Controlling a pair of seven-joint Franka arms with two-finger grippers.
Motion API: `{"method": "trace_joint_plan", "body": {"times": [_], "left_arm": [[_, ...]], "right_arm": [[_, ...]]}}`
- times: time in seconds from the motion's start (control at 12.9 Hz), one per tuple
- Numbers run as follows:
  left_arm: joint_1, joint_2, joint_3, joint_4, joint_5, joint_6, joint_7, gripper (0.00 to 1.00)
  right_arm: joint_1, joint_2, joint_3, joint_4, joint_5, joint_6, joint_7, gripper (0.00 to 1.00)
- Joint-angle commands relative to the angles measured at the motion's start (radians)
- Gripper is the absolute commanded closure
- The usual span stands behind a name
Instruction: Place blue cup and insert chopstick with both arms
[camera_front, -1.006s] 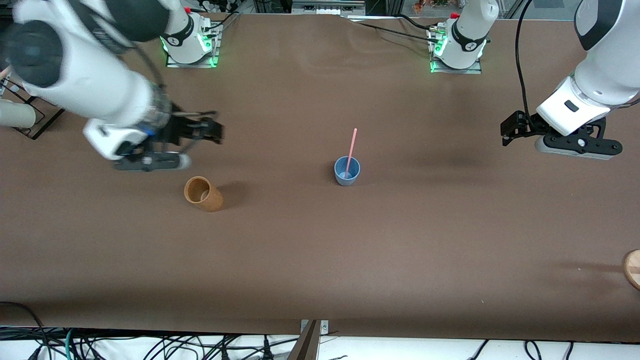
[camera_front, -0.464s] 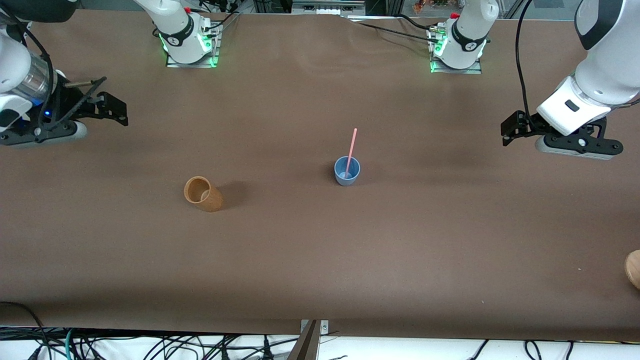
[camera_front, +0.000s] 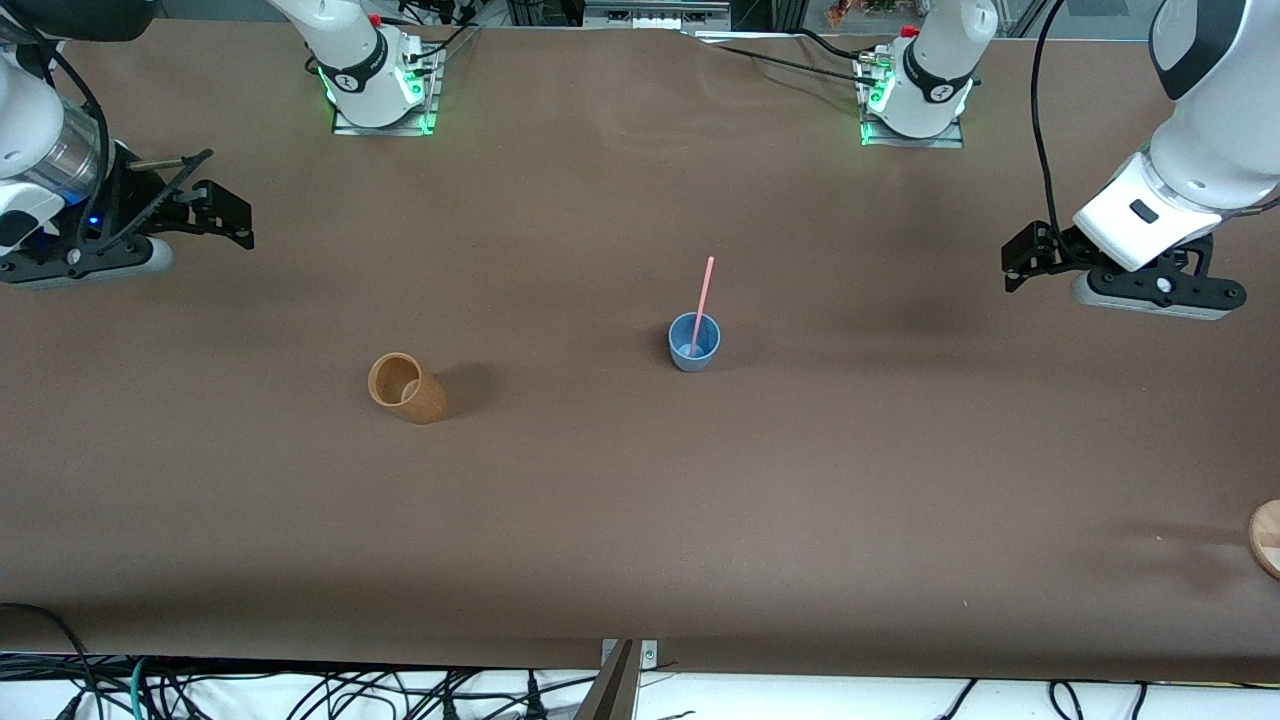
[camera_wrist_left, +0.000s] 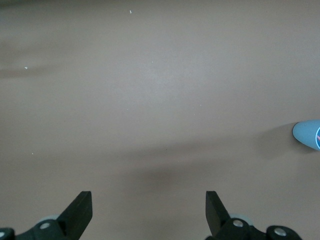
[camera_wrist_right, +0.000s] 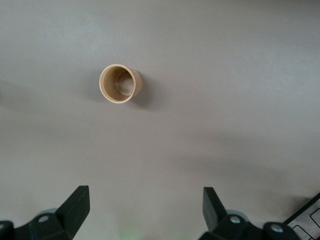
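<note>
Front view, from high across the tabletop (camera_front: 640, 520): the blue cup (camera_front: 693, 343) stands upright mid-table with the pink chopstick (camera_front: 703, 297) leaning in it, its upper end tilted up over the rim and its lower end inside. Both arms are drawn off to their own ends. The left pincer (camera_front: 1015, 262) hangs over bare tabletop well apart from the cup, toward the left arm's end; its wrist view shows the two fingers (camera_wrist_left: 80, 212) spread wide with nothing between them, and only the cup's edge (camera_wrist_left: 306, 134) at the margin. The right pincer (camera_front: 232, 215) hovers over the right arm's end, likewise wide open and empty; its wrist view looks down on a tan cup (camera_wrist_right: 120, 83), which stands between that pincer and the blue cup. A round wooden object (camera_front: 1266, 538) shows at the table's edge toward the left arm's end, well clear of either pincer.

By the look of it, the placing and inserting are done. The remaining risk is small: the cup is light and the stick rides high, so any arm sweeping low across the middle could clip the stick and tip the cup. The right pincer's shortest path inward would also pass the tan cup.
</note>
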Motion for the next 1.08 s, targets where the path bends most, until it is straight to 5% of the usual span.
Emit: {"method": "trace_joint_plan", "body": {"times": [0.0,1.01], "left_arm": [[0.0,0.006,0.001,0.025,-0.017,-0.019,0.017,0.0],[-0.003,0.006,0.0,0.025,-0.017,-0.019,0.016,0.0]], "right_arm": [[0.004,-0.014,-0.007,-0.01,-0.003,0.009,-0.016,0.0],[0.015,0.014,0.001,0.036,-0.046,0.018,0.033,0.0]]}}
